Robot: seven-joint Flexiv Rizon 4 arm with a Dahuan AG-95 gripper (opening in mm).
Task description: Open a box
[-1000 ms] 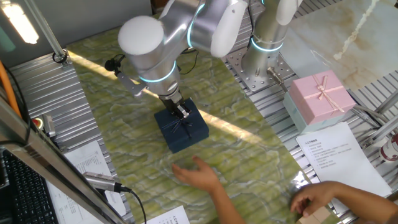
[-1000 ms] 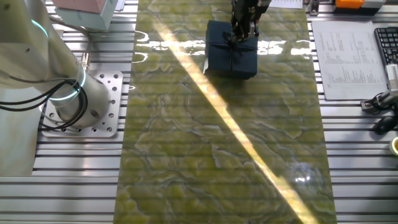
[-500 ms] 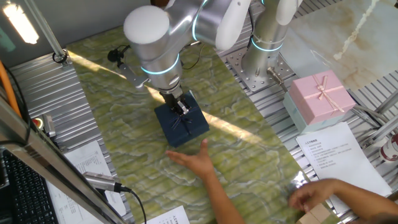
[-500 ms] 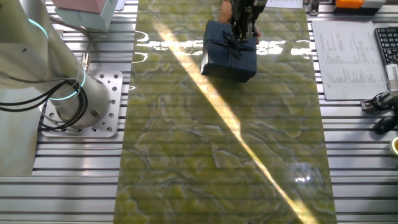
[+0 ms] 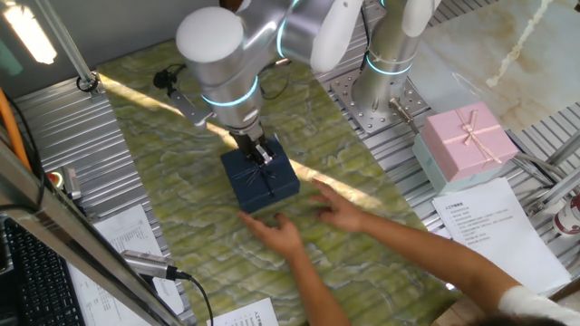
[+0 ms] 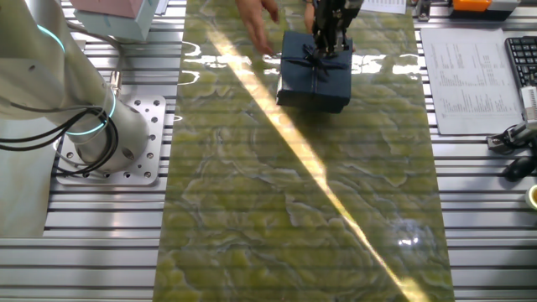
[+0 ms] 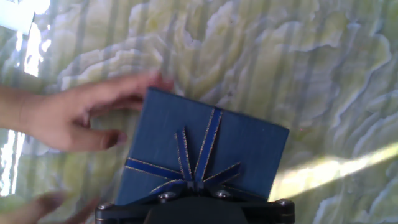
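One navy box point(image 5: 262, 178) hangs right under the gripper point(image 5: 263, 156), fingertips clamped at its bow.

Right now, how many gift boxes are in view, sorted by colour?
Navy-blue box: 1, above the green mat, hanging from the gripper
Pink-lidded box: 1, off the mat on the metal table
Total: 2
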